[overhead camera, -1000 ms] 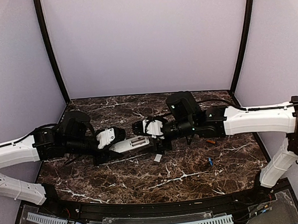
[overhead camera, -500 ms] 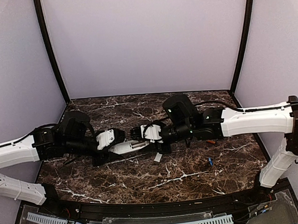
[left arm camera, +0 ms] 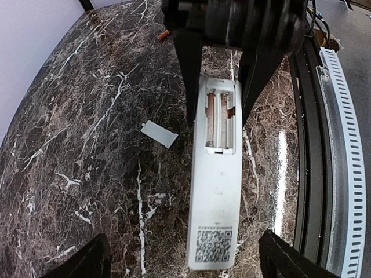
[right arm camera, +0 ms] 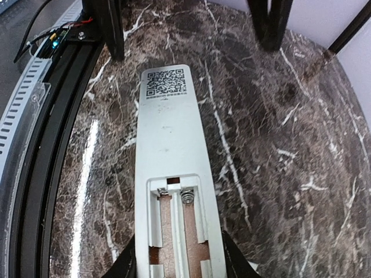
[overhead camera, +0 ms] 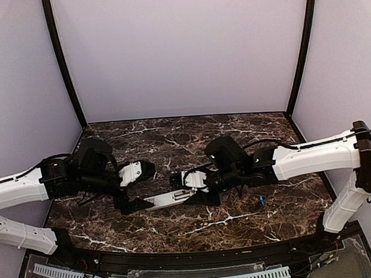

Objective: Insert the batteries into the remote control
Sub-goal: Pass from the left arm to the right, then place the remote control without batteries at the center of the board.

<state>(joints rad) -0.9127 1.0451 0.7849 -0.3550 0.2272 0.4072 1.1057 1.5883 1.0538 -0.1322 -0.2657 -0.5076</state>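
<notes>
The white remote control [overhead camera: 170,199] lies label side up with its battery bay uncovered and empty, springs showing [right arm camera: 184,197]. My right gripper [overhead camera: 192,187] is shut on the bay end, one black finger [right arm camera: 124,267] on each long side. My left gripper [overhead camera: 137,187] is open; its fingertips [left arm camera: 95,263] stand wide either side of the QR-label end [left arm camera: 214,246] without touching it. A blue battery [overhead camera: 261,200] lies on the marble on the near side of the right arm. An orange battery [left arm camera: 164,36] shows on the marble beyond the right gripper in the left wrist view.
The small flat white cover piece [left arm camera: 159,134] lies on the marble beside the remote. A black rail [left arm camera: 307,145] and a white perforated strip [left arm camera: 345,145] run along the table's near edge, close to the remote.
My left gripper has opened and let go of the remote. My right gripper closed on the bay end and has drawn the remote toward the near edge and lower.
</notes>
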